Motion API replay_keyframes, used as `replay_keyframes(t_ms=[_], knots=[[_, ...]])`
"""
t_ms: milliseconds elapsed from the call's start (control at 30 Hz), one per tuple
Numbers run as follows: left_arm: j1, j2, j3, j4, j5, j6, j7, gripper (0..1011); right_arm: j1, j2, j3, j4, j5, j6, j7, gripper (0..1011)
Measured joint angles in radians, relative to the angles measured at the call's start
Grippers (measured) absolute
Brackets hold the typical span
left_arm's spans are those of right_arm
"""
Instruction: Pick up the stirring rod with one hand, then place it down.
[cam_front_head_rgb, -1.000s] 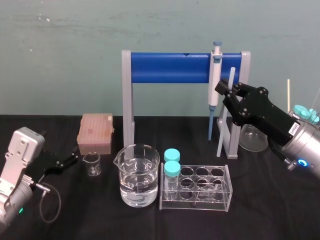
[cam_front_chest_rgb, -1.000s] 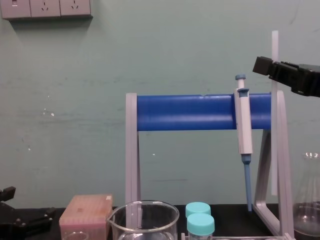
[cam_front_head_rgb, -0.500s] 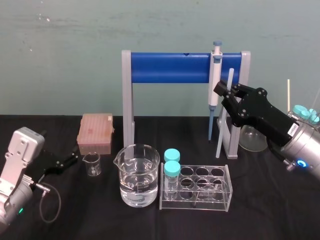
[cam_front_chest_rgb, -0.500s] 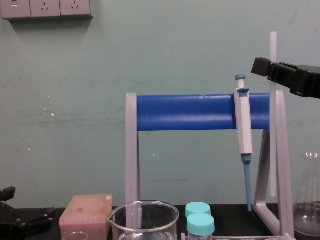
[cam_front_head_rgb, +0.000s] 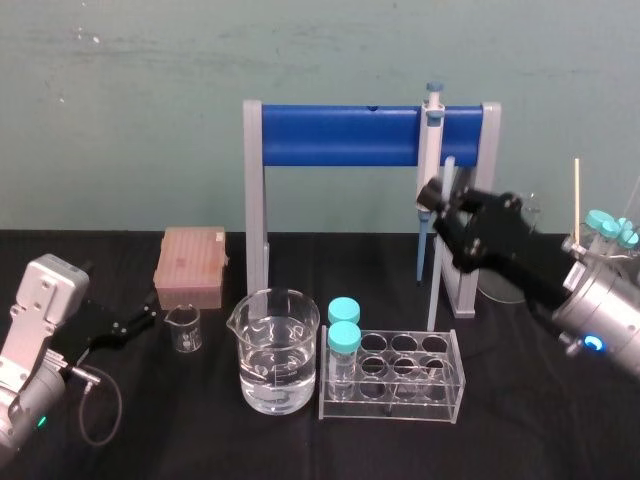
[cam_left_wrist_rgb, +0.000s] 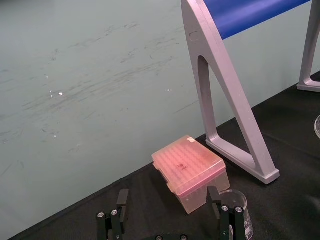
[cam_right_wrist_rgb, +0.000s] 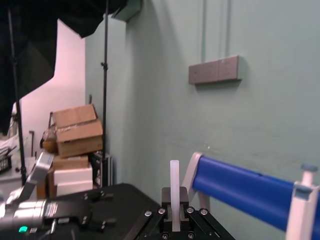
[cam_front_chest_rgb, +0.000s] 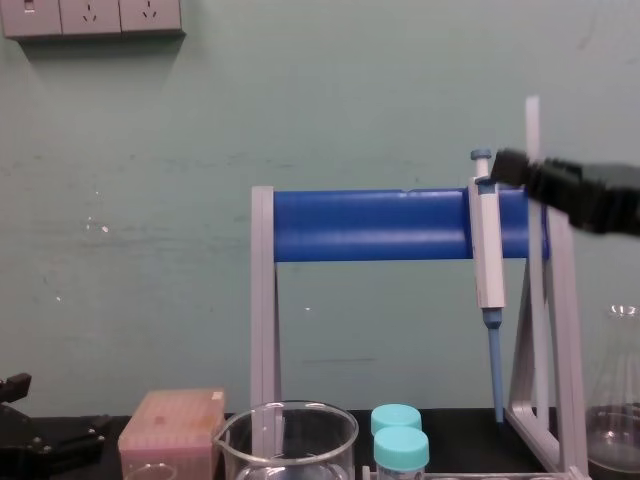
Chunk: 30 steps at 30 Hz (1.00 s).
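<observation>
The stirring rod (cam_front_head_rgb: 437, 285) stands near-upright, pinched near its top by the right gripper (cam_front_head_rgb: 438, 196), between the pipette stand (cam_front_head_rgb: 340, 135) and the test-tube rack (cam_front_head_rgb: 400, 405). Pickup looks done. Next, lay it flat on bare tabletop (cam_front_head_rgb: 520, 430), clear of glassware. The left gripper (cam_left_wrist_rgb: 169, 200), spread, rests by the tip box (cam_left_wrist_rgb: 187, 167).

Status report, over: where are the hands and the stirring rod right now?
Right hand shut on stirring rod, held near upright. Left hand open, parked at left. Pipette on the stand close beside the rod.
</observation>
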Motion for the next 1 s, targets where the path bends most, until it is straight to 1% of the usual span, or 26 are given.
replay_keyframes(t_ms=[67, 133, 233, 367, 600, 1000], knots=[[0.0, 0.0, 0.0, 0.0, 0.0, 0.0, 0.0, 1000, -0.002, -0.002, -0.008, 0.01, -0.007, -0.006, 0.006, 71], [0.0, 0.0, 0.0, 0.0, 0.0, 0.0, 0.0, 1000, -0.005, -0.008, -0.022, 0.032, -0.028, -0.025, 0.016, 71], [0.0, 0.0, 0.0, 0.0, 0.0, 0.0, 0.0, 1000, -0.006, -0.014, -0.03, 0.05, -0.044, -0.04, 0.02, 71], [0.0, 0.0, 0.0, 0.0, 0.0, 0.0, 0.0, 1000, -0.005, -0.033, -0.042, 0.089, -0.07, -0.069, 0.028, 71], [0.0, 0.0, 0.0, 0.0, 0.0, 0.0, 0.0, 1000, 0.009, -0.058, -0.053, 0.139, -0.091, -0.084, 0.035, 71], [0.0, 0.0, 0.0, 0.0, 0.0, 0.0, 0.0, 1000, 0.046, -0.096, -0.075, 0.214, -0.112, -0.087, 0.055, 71]])
